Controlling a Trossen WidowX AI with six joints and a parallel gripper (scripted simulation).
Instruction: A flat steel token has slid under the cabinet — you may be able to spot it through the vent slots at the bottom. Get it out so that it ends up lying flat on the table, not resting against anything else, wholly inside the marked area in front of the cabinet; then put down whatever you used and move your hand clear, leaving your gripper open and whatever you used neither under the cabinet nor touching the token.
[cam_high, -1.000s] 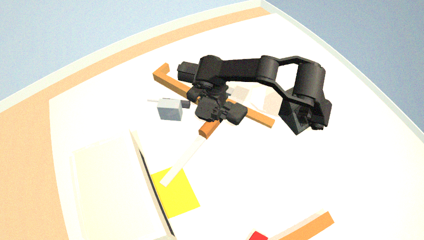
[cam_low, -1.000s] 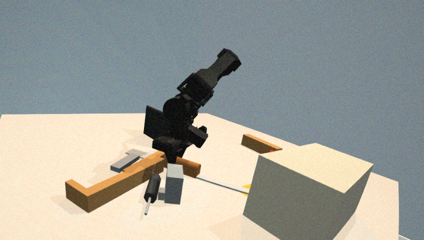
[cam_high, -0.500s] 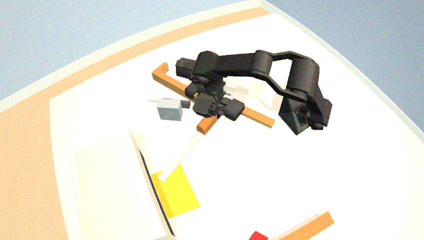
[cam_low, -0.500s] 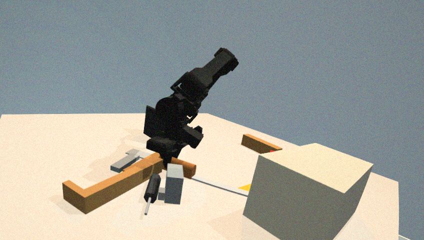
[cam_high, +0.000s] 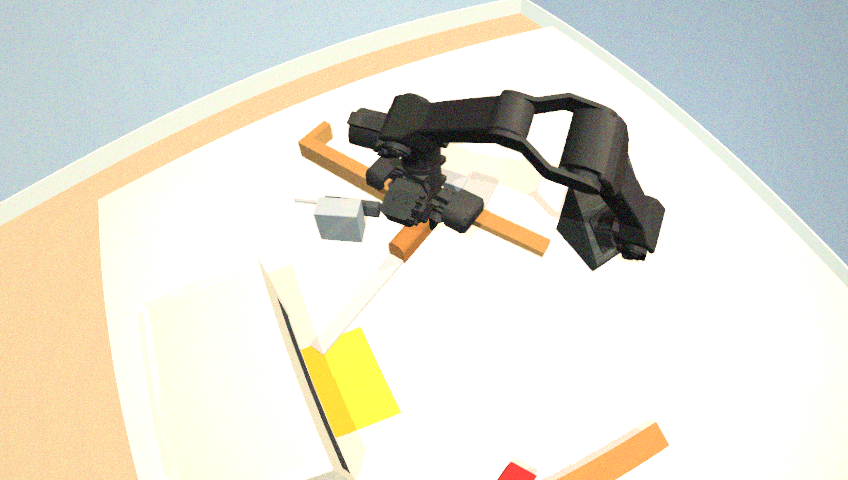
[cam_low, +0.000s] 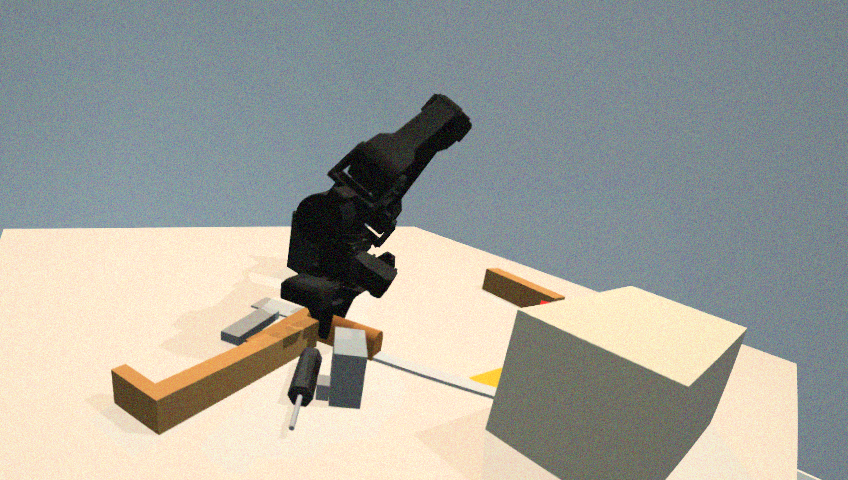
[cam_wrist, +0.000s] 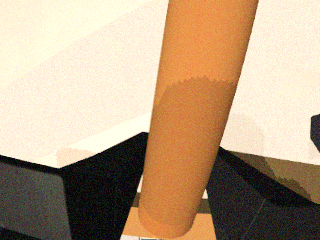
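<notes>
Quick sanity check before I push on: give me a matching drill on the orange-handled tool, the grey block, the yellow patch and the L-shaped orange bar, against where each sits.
1. orange-handled tool
2. grey block
3. yellow patch
4. L-shaped orange bar

A. on the table right in front of the cabinet
B. clamped in the gripper
C. lying flat, passing beneath the gripper
D. standing beside the dark-handled screwdriver

Pairs: 1-B; 2-D; 3-A; 4-C

hand (cam_high: 429, 221): matt black plastic
tool handle (cam_wrist: 194, 94): smooth, matt orange, wood-like
tool blade (cam_high: 357, 302): flat, pale, matt
cabinet (cam_low: 612, 380): matt cream
desk (cam_high: 565, 356): smooth, matt white
</notes>
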